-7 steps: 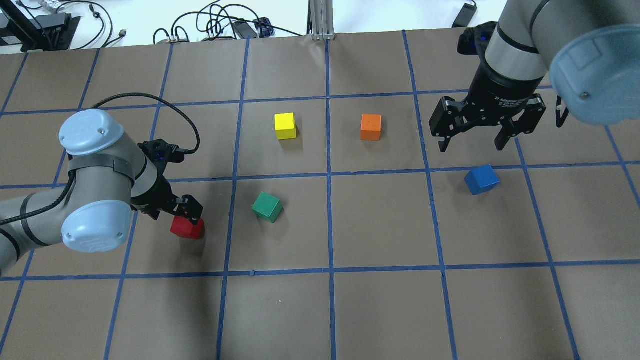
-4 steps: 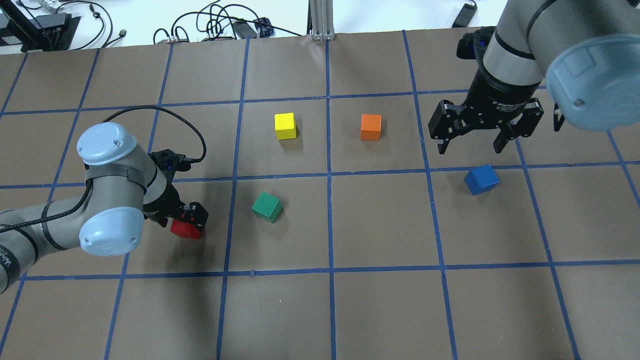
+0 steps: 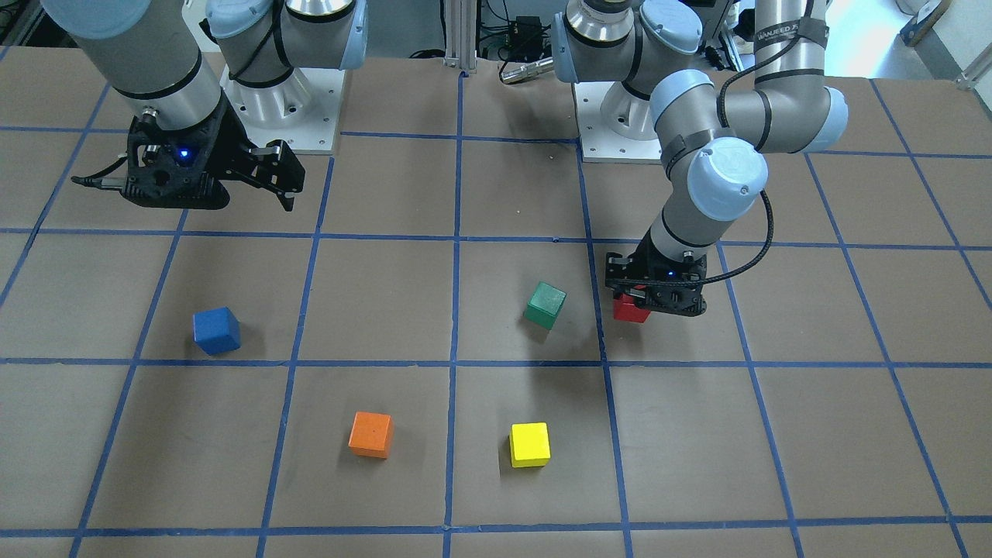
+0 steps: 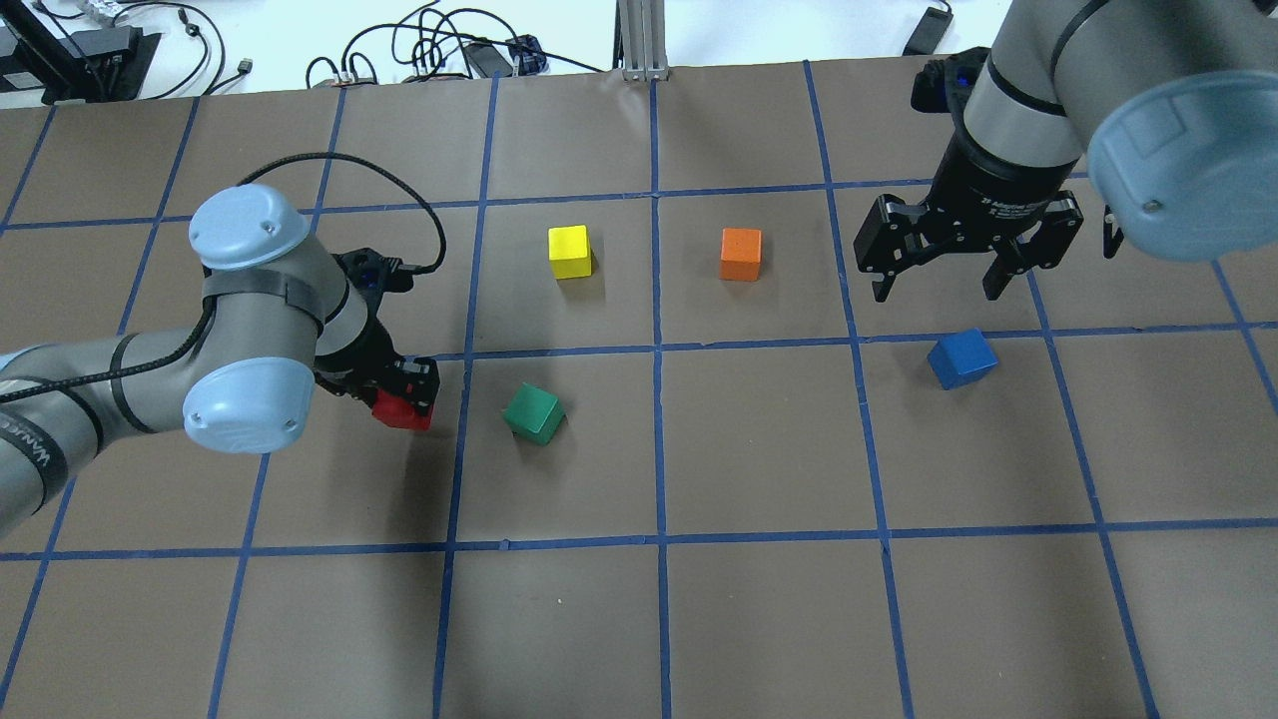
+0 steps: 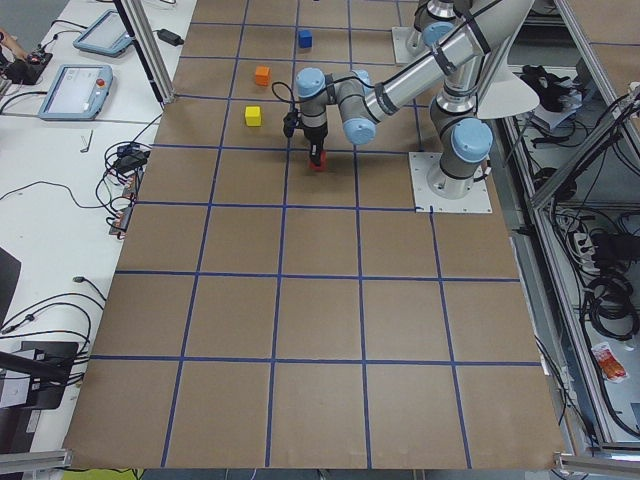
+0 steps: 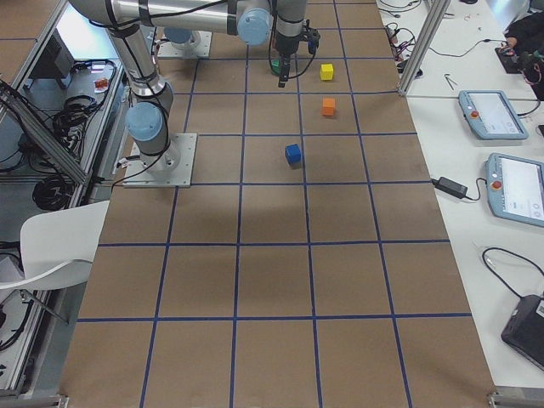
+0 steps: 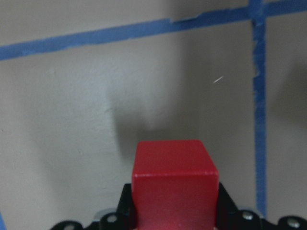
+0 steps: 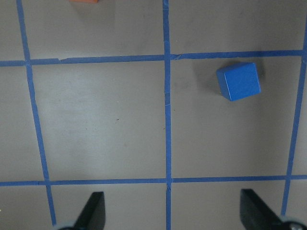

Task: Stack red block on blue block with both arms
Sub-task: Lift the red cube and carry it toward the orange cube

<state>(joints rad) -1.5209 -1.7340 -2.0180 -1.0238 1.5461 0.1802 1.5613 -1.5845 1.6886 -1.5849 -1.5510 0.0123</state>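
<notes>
**Red block clenched in the left fingers; blue block lies free under the spread right fingers**

Read across the overhead view, with the green block (image 4: 533,413) as the mark for every place.

The left gripper (image 4: 404,394) hangs near the green block, on its left, pointing straight down. Its fingers (image 7: 125,205) are clenched on the red block (image 4: 401,411), one on each of two opposite side faces. The block's lower part sticks out past the fingertips. In the left wrist view its faces sit square to the fingers. As a cube it has no long axis. From overhead its edges are turned a little off the blue tape lines (image 4: 659,350). I cannot tell whether it rests on the tabletop (image 4: 759,449) or hangs just off it.

The green block itself sits flat, rotated off the tape lines. The yellow block (image 4: 569,252) and the orange block (image 4: 740,254) stand beyond it, farther from the robot, both roughly square to the lines.

The blue block (image 4: 961,358) lies well apart from the green block, on its right, flat on the tabletop and twisted slightly against the lines. Nothing touches it.

The right gripper (image 4: 935,290) hovers well apart from the green block, on its right and farther from the robot. Its fingers are released and spread wide. In the right wrist view the blue block lies ahead of the fingertips, not between them, nearer the view's right-hand finger.
</notes>
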